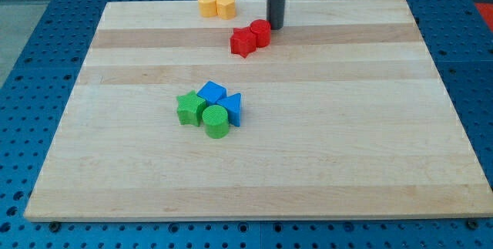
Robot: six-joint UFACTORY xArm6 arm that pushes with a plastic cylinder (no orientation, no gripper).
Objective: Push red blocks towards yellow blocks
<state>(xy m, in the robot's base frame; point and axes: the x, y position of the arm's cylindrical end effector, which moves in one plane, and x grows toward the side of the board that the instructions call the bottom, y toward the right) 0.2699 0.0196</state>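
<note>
Two red blocks up near the board's top edge, a bit right of centre: red star (242,42) and red cylinder (260,32), touching, cylinder at about 1 o'clock from the star. Rod's lower end slightly hidden behind the cylinder, so hard to say whether there's real contact. My tip (275,28) right at the cylinder's 2 o'clock, just beside it. No claw on this rig, just a plain rod, so nothing to open or close; upper part of the rod cut off by the top of the view.

Yellow pair at roughly 10 o'clock from the reds, near them: yellow hexagon-ish block (207,4) touching a yellow heart (226,5), both right at the top edge of the wooden board (370,149). Exact shapes tough to make out. Bare wood between reds and yellows.

Further out at 7 o'clock, well apart: tight cluster of green star (189,109), green cylinder (216,122), blue cube (211,92), blue triangle (233,107).
</note>
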